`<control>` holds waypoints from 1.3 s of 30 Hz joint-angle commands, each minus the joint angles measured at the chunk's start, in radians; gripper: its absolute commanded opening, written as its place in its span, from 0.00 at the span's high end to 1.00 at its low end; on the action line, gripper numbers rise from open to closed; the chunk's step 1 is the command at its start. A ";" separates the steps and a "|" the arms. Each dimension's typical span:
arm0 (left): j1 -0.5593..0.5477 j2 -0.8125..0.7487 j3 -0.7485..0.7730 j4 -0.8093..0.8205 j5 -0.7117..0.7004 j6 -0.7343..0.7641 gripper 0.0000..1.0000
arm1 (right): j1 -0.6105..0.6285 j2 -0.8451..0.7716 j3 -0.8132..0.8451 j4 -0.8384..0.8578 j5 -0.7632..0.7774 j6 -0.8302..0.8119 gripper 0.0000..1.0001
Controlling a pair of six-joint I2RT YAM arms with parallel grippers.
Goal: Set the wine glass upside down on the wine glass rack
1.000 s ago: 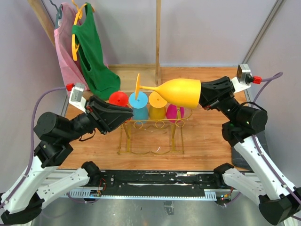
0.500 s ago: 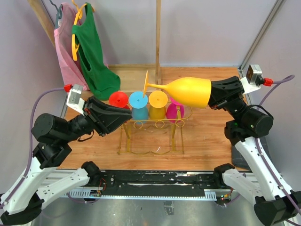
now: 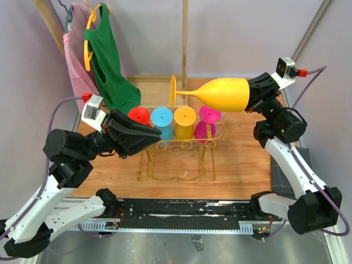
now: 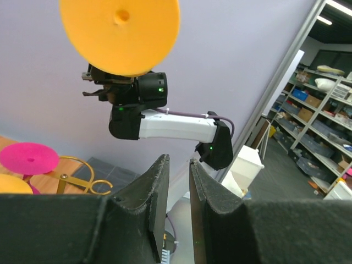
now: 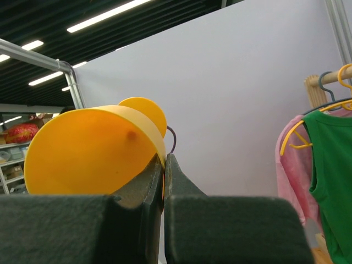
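Pink top (image 3: 74,55) and green top (image 3: 107,60) hang on hangers back-left. Left pincer (image 3: 153,131) sits at the rack's left end, jaws slightly apart, holding nothing. Gold wire rack (image 3: 179,146) stands mid-desk (image 3: 242,165), with red glass (image 3: 138,114), blue glass (image 3: 161,116), yellow glass (image 3: 184,115) and magenta glass (image 3: 209,114) base-up in a row. Orange-yellow wine glass (image 3: 223,94) is in the air above that row, horizontal, base pointing left, clear of the rack. Right pincer (image 3: 248,97) is clamped on its bowl rim.
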 commanded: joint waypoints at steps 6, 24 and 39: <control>-0.003 0.117 0.079 0.093 0.093 0.037 0.80 | -0.036 0.013 0.070 0.114 -0.040 0.048 0.98; 0.350 0.263 -0.078 0.566 0.375 -0.340 0.75 | -0.128 0.053 0.072 0.116 -0.045 0.087 0.99; 0.487 0.533 -0.143 1.578 0.387 -1.152 0.67 | -0.086 0.123 0.098 0.119 -0.068 0.110 0.99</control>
